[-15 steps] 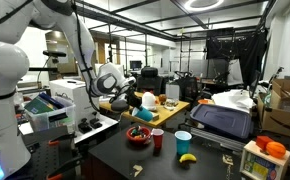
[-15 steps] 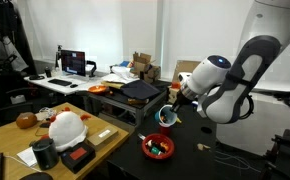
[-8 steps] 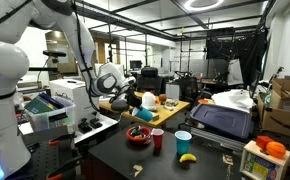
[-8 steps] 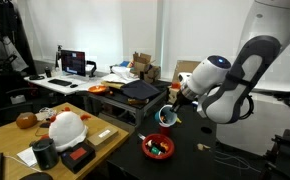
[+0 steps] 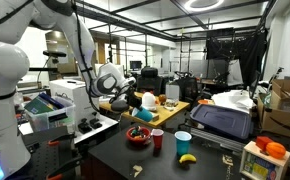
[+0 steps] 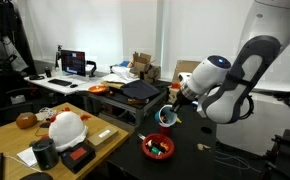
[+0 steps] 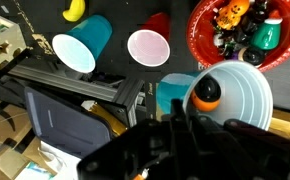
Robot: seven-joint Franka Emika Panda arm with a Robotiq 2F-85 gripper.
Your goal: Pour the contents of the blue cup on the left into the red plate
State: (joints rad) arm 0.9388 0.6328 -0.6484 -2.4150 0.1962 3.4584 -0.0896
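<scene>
My gripper [image 5: 137, 101] is shut on the teal-blue cup [image 5: 146, 113] and holds it tilted above the black table; both also show in an exterior view, gripper [image 6: 175, 103] and cup [image 6: 167, 117]. In the wrist view the gripper [image 7: 190, 128] comes in from the bottom, and the cup [image 7: 235, 95] shows its open mouth with an orange and black ball [image 7: 207, 92] at the rim. The red plate [image 5: 138, 136] lies just below the cup and holds several small toys. It also shows in an exterior view [image 6: 157, 147] and in the wrist view [image 7: 207, 45].
A small red cup [image 5: 157, 139], a paler sky-blue cup [image 5: 183, 142] and a banana [image 5: 188, 157] stand beside the plate; they also show in the wrist view: red cup [image 7: 149, 46], sky-blue cup [image 7: 83, 45], banana [image 7: 75, 10]. A navy blue case [image 5: 223, 120] lies behind them.
</scene>
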